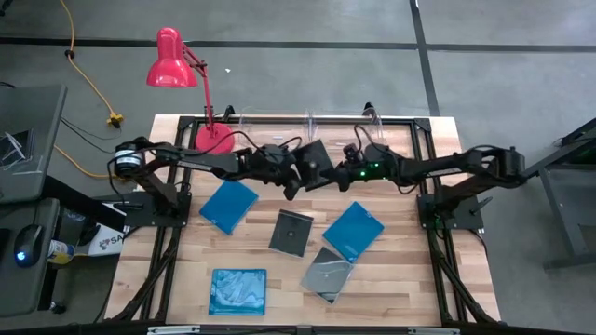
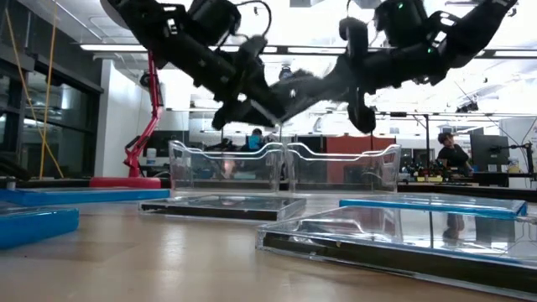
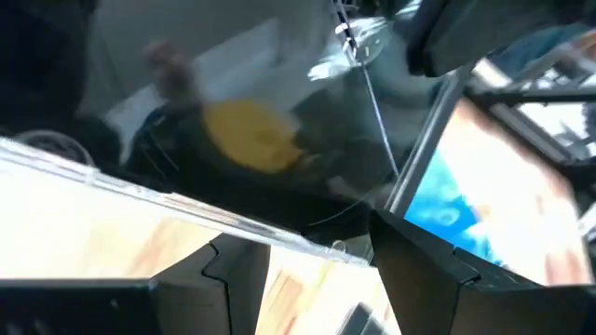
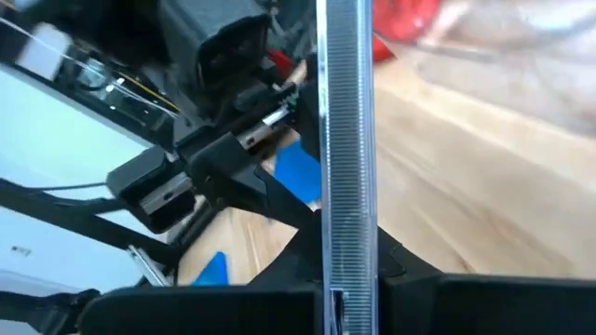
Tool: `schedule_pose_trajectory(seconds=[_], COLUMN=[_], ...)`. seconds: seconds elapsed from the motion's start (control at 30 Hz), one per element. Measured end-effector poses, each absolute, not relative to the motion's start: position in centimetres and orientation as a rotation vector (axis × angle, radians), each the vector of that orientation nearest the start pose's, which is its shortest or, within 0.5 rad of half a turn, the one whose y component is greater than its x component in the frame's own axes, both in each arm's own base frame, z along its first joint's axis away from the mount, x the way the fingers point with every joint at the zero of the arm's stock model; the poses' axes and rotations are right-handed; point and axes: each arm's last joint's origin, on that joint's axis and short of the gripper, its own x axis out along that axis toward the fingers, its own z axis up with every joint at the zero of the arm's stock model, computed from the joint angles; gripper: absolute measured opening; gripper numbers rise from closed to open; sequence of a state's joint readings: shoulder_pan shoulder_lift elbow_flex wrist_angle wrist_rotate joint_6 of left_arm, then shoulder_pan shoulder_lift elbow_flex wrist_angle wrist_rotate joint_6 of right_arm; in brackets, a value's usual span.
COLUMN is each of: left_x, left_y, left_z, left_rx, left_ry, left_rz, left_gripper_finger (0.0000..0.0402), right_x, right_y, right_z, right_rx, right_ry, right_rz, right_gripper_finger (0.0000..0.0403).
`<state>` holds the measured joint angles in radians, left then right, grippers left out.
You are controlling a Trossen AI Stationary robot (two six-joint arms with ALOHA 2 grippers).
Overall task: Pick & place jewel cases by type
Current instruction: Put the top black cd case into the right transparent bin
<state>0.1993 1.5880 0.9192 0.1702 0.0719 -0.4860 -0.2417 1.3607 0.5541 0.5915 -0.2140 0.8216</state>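
While the right [image 1: 337,173] gripper pinches its edge, grey case [image 1: 313,162] hangs midair.

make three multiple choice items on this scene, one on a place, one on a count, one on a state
1. Where is the dark grey square plastic jewel case that is off the table?
A. in the air between both tools
B. in a clear bin
C. under the lamp

2. How many bright blue square plastic jewel cases lie on the wooden table?
A. one
B. three
C. five

3. The right tool is:
A. wide open
B. shut on the dark grey case
C. out of view

Key: 1 A, the high view shows it raised between the left tool and the right; 2 B, three blue squares show from above; 3 B, its wrist view shows the case edge clamped.
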Motion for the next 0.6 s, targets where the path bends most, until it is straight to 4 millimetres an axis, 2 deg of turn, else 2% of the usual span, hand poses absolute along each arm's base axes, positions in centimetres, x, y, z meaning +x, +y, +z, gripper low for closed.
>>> schedule_pose_trajectory(seconds=[0.2,0.4,0.6], left_x=[32.7,32.5,32.3], left_y=[6.5,6.4,6.6], left_z=[25.5,28.1,29.7], left_rx=[-0.465,-0.428,-0.405], left_ry=[0.259,0.067,-0.083], left_rz=[0.173,0.124,0.067], left_gripper_finger=[0.0182,0.0182,0.0182], right_x=[25.2,23.5,22.0], right_y=[-5.6,-5.2,-4.8], right_z=[23.9,26.6,28.5], right_rx=[0.793,0.718,0.648], right_ry=[0.049,-0.066,-0.145], right_rz=[-0.052,-0.018,0.01], right_gripper_finger=[0.0002,0.0001,0.0])
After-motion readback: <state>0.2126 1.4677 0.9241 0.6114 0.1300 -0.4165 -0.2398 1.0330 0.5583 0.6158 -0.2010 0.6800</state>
